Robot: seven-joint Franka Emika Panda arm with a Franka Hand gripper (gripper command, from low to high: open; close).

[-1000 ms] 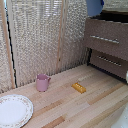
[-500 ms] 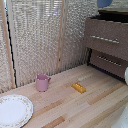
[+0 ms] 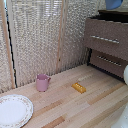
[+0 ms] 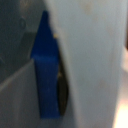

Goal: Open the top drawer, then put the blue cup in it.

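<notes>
The blue cup (image 3: 114,4) shows at the very top of the exterior view, above the dark brown cabinet, cut off by the frame edge. In the wrist view the blue cup (image 4: 46,75) fills the middle, very close and blurred. A dark blue finger (image 4: 92,50) lies against it, so my gripper (image 4: 60,80) looks shut on the cup. Part of the arm shows at the exterior view's right edge. The top drawer (image 3: 106,36), with its long silver bar handle, stands a little forward of the drawer below it.
The lower drawer (image 3: 108,62) is closed. On the wooden table are a pink mug (image 3: 42,82), a small yellow block (image 3: 78,88) and a white plate (image 3: 13,110). Slatted blinds stand behind. A white rounded shape (image 3: 125,75) sits at the exterior view's right edge.
The blue cup has shifted to the right at the top edge above the cabinet. Everything on the table stays where it was.
</notes>
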